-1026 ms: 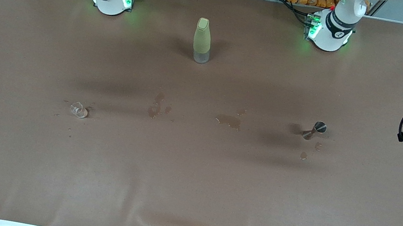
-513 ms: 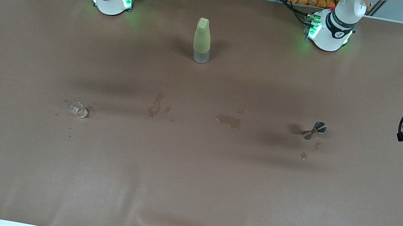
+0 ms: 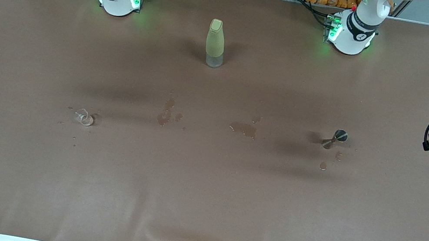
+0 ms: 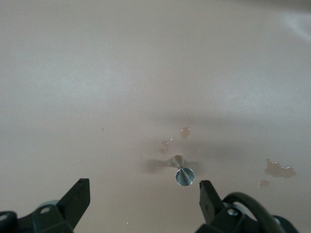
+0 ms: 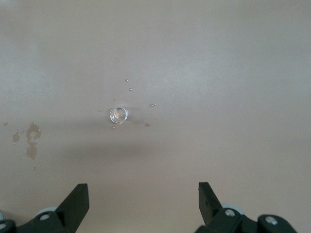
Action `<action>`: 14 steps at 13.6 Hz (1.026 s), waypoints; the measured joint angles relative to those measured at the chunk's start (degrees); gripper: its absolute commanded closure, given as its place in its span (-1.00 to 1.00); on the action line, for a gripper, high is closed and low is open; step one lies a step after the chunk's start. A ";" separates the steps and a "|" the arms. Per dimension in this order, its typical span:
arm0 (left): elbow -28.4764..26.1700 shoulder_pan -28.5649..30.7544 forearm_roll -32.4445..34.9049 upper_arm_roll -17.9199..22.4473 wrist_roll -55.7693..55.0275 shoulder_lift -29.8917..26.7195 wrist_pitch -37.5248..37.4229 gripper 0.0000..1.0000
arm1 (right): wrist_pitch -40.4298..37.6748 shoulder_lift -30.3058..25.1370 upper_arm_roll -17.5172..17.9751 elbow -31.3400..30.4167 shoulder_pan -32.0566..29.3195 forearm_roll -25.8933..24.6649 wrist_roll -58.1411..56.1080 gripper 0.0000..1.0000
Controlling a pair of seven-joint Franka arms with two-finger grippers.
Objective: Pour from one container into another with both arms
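The left gripper, jaws spread wide, hangs high over the small silvery steel hourglass jigger; grip its narrow waist, as polished steel is likely slippery. The right gripper, also spread, hangs high over the tiny clear glass cup, probably light and fragile: clamp its wall gently.

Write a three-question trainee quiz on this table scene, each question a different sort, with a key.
1. True or false: the left hand is shut on the jigger.
2. Which stands nearest the arms' bases? A. glass cup B. jigger C. bottle
3. Fill in: the wet patches lie on the table between the cup and the ____.

Key: 1. False; both the left hand and the right hand are open, above the table. 2. C. 3. jigger.
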 measured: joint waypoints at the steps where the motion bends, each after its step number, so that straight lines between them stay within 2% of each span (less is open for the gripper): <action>1: 0.00 0.03 0.00 0.09 0.00 0.00 0.00 -1.00 | 0.00 0.00 0.00 0.01 0.00 0.00 -0.02 -1.00; 7: 0.00 0.07 0.00 0.14 0.25 0.00 0.00 -1.00 | -0.17 0.00 0.01 0.09 0.14 0.00 -3.51 -1.00; 10: 0.00 0.01 -0.54 0.02 3.77 0.00 -0.10 -1.00 | -0.35 0.00 -0.32 0.23 -1.20 0.00 -17.91 -1.00; 14: -0.18 0.02 -6.12 0.11 10.20 0.92 -0.86 -1.00 | -1.22 0.00 -0.58 0.23 -4.81 0.02 -41.74 -1.00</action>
